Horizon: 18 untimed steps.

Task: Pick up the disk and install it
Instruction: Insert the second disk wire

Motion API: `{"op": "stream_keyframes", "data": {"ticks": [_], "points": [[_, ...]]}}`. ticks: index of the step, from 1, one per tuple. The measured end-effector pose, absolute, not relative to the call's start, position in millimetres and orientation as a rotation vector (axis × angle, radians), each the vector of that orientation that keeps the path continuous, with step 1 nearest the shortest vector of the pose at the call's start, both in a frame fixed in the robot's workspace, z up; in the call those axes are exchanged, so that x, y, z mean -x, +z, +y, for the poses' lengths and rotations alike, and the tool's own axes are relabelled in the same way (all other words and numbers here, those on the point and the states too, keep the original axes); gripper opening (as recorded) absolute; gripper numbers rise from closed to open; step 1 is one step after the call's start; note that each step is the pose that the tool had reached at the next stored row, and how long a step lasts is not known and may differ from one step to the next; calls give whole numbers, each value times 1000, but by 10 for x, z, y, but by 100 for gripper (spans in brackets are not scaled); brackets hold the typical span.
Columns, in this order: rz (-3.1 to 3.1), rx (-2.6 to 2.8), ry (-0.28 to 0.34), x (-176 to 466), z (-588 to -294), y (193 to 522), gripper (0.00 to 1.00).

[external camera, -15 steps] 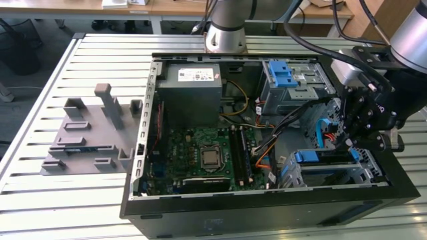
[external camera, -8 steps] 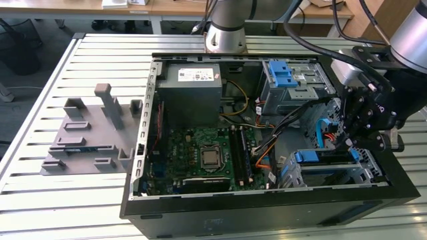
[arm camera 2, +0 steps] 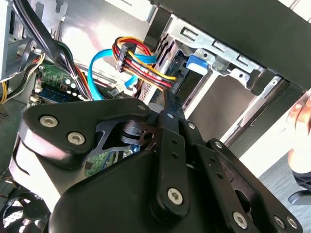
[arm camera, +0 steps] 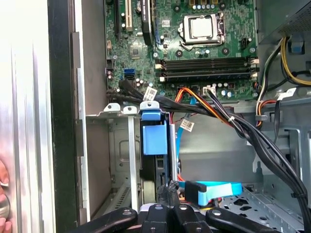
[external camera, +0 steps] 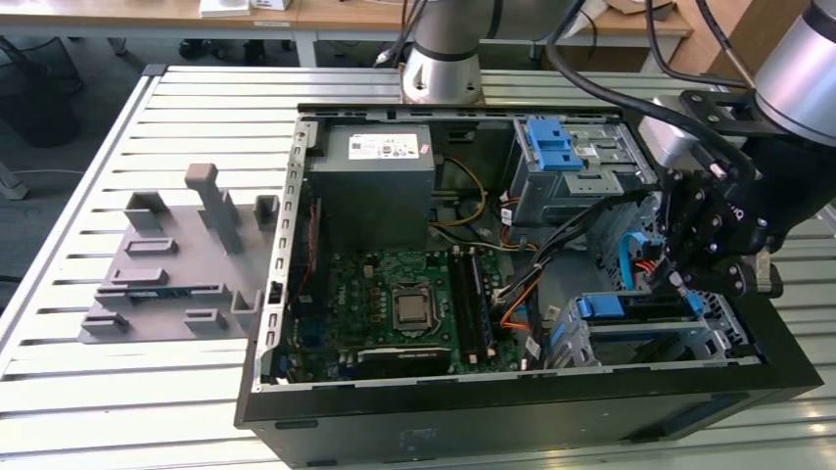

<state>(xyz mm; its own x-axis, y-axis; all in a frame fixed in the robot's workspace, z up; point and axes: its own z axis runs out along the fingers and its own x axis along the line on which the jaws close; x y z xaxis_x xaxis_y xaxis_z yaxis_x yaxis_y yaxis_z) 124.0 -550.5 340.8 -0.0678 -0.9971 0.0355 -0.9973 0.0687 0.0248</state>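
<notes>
Your gripper (external camera: 699, 257) is hovering over the drive cage (external camera: 653, 333) because the disk (arm camera: 154, 145) is sitting edge-up inside it (blue carrier outward); I cannot tell whether the fingers are gripping.

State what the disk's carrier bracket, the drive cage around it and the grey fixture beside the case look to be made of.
Carrier bracket: blue plastic by its flat, even colour.
Drive cage: bare sheet metal, probably steel, silver-grey with folded tabs.
Grey fixture: matte grey and blocky, likely plastic, though paint can't be ruled out.
</notes>
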Motion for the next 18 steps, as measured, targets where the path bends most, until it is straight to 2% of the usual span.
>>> {"op": "stream_keyframes", "data": {"ticks": [9, 18], "points": [[-2265, -2115, 10, -1204, -5505, 3428, 11], [-2265, -2115, 10, -1204, -5505, 3589, 11]]}}
